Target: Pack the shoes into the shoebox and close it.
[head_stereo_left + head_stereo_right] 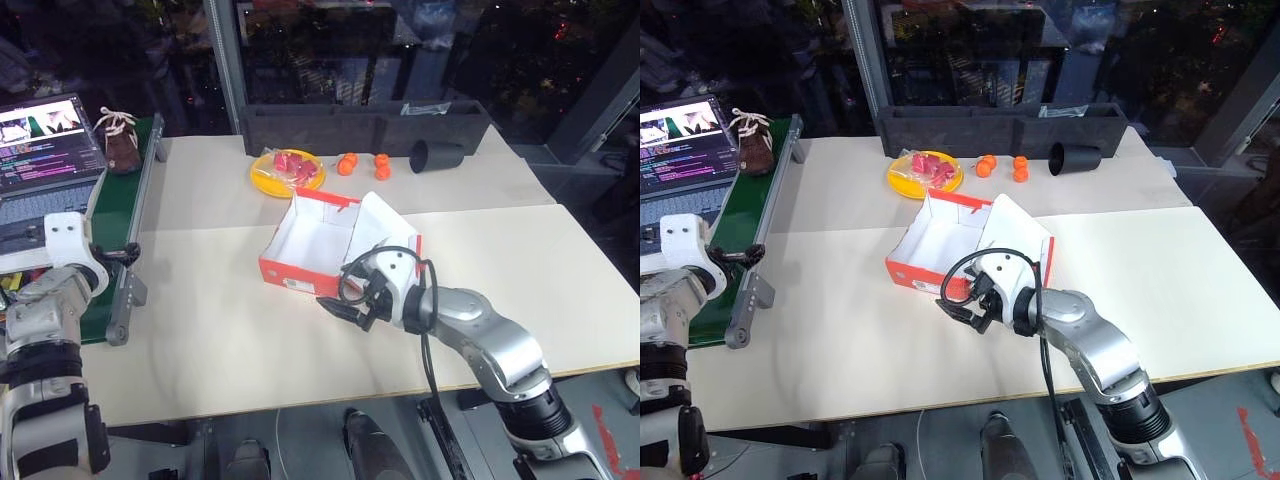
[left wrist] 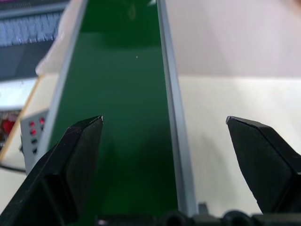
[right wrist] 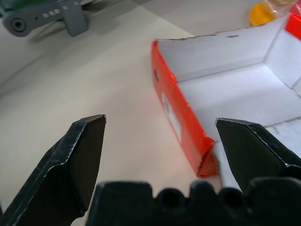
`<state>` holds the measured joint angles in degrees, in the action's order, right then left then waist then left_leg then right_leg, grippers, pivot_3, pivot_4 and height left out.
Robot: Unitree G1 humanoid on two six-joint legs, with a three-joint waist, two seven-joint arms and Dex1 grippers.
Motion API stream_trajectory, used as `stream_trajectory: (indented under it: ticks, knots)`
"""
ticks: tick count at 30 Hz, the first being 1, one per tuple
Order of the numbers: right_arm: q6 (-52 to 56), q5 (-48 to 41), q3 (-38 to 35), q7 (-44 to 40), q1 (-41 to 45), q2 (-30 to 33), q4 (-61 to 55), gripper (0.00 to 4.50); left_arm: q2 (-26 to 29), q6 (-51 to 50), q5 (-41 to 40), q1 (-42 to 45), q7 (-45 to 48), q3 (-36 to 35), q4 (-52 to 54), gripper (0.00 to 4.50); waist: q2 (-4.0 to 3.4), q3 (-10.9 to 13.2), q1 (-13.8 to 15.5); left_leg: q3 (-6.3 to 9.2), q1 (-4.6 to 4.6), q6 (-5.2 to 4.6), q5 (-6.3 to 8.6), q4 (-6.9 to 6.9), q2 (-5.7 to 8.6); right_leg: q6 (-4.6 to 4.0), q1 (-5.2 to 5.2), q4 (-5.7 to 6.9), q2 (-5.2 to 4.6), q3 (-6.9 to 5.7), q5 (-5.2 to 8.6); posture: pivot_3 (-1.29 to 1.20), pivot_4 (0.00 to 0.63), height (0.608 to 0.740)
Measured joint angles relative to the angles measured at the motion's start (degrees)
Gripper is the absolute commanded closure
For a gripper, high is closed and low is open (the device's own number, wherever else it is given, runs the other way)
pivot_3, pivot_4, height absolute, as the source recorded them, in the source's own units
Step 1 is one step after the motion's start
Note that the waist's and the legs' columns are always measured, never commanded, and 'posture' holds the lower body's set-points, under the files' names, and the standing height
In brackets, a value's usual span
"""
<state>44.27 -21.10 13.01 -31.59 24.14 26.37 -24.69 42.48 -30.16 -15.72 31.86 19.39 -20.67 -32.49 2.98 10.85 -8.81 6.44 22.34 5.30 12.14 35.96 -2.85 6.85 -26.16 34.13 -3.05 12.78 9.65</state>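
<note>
Here, the red-orange shoebox sits open and empty near the middle of the worktop, its white flap lid leaning up on the side nearest the right gripper, whose black fingers are spread wide and hold nothing, just off the box's near corner. One dark brown shoe with pale laces rests at the far end of the green conveyor belt along the worktop's left edge, well apart from the left gripper, which hangs over the belt's near end, jaws wide and empty. The risks, as judged: the right gripper could nudge the light cardboard box and skew it, or knock the lid shut before anything is packed; the soft shoe could fold or slip from a shallow pinch; a low reach might catch the belt's grey side rail.
</note>
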Motion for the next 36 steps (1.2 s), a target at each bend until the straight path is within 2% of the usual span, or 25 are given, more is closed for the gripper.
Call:
stream_trajectory:
  ticks: [14, 23, 36]
  knots:
    - [1.3, 0.0, -0.2, -0.5, -0.4, 0.5, 0.0, 0.09, 0.1, 2.2, 1.2, 2.4, -1.9, 0.2, -2.4, 0.0, 0.04, 0.0, 0.1, 0.01, 0.01, 0.0, 0.0, 0.01, 0.0, 0.0, 0.01, 0.01, -0.01, -0.03, 0.0, 0.0, 0.15, 0.727]
    - [2.1, 0.0, -0.2, 0.2, -0.7, 0.0, -0.7, 0.09, 2.4, 3.8, 2.3, 7.6, -2.3, 0.0, -5.6, 0.0, 0.05, 0.0, 0.1, 0.02, 0.02, 0.0, 0.0, 0.0, 0.0, 0.0, 0.01, 0.01, -0.01, -0.05, 0.0, 0.0, 0.15, 0.727]
    - [2.1, 0.1, 0.0, 1.8, -1.0, -1.2, -1.5, 0.09, 3.3, 6.4, 4.7, 10.0, -2.4, 0.8, -11.2, 0.0, 0.05, 0.0, 0.0, 0.03, 0.01, 0.0, 0.0, 0.01, 0.0, 0.0, 0.01, 0.04, -0.02, -0.06, 0.0, 0.0, 0.15, 0.727]
